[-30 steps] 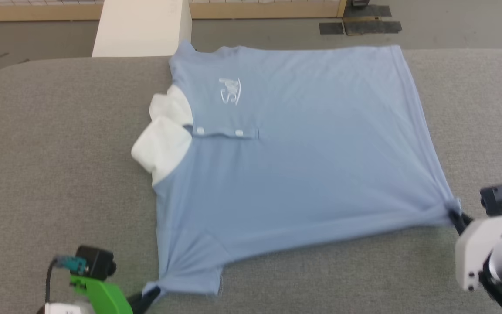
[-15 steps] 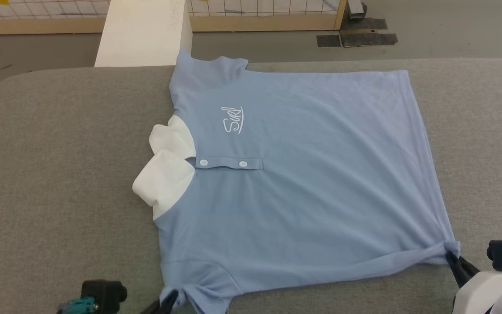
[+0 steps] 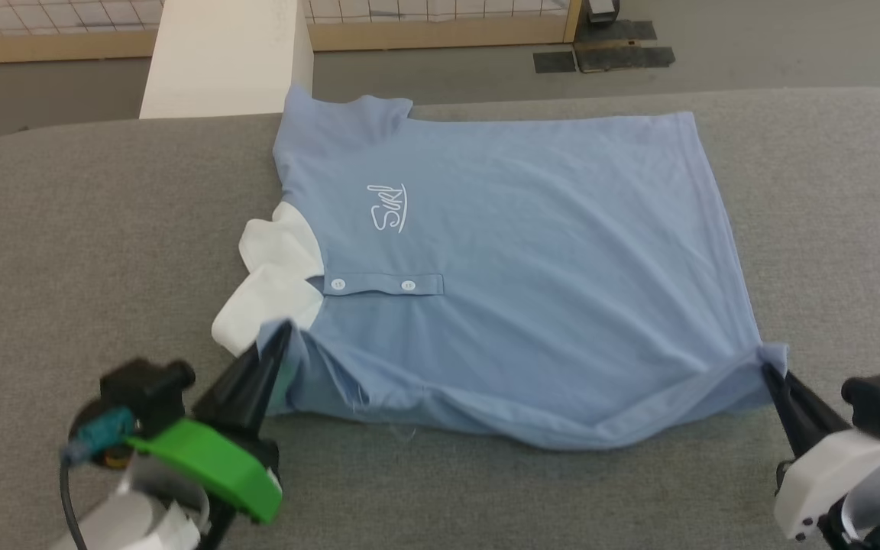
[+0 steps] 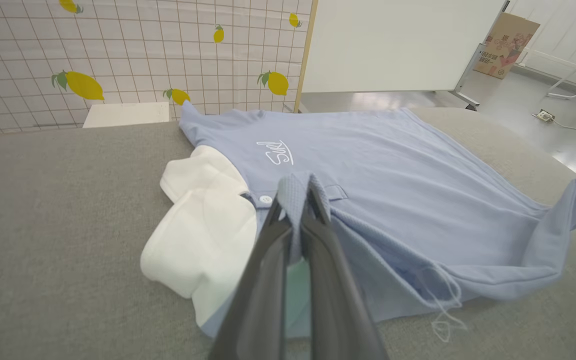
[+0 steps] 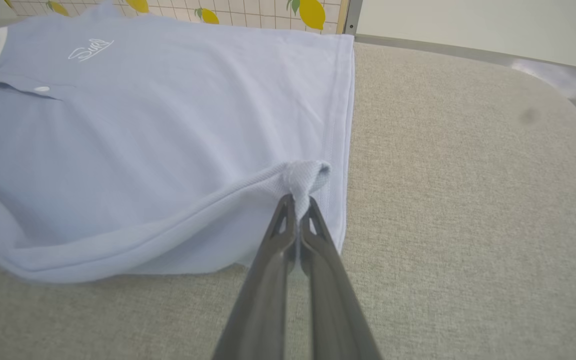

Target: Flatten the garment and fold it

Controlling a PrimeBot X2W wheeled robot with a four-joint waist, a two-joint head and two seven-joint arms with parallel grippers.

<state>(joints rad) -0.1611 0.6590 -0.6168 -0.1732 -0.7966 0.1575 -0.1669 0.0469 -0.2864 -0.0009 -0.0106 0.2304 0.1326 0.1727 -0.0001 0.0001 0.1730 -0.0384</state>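
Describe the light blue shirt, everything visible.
The garment is a light blue short-sleeved polo of soft knit-looking cloth, with a white collar, two white buttons on its placket and a white script print. It lies front up on the grey padded surface, collar towards the robot's left. Its near edge is raised and sagging between the jaws of the left gripper, shut on sleeve cloth beside the collar, and the right gripper, shut on the hem corner.
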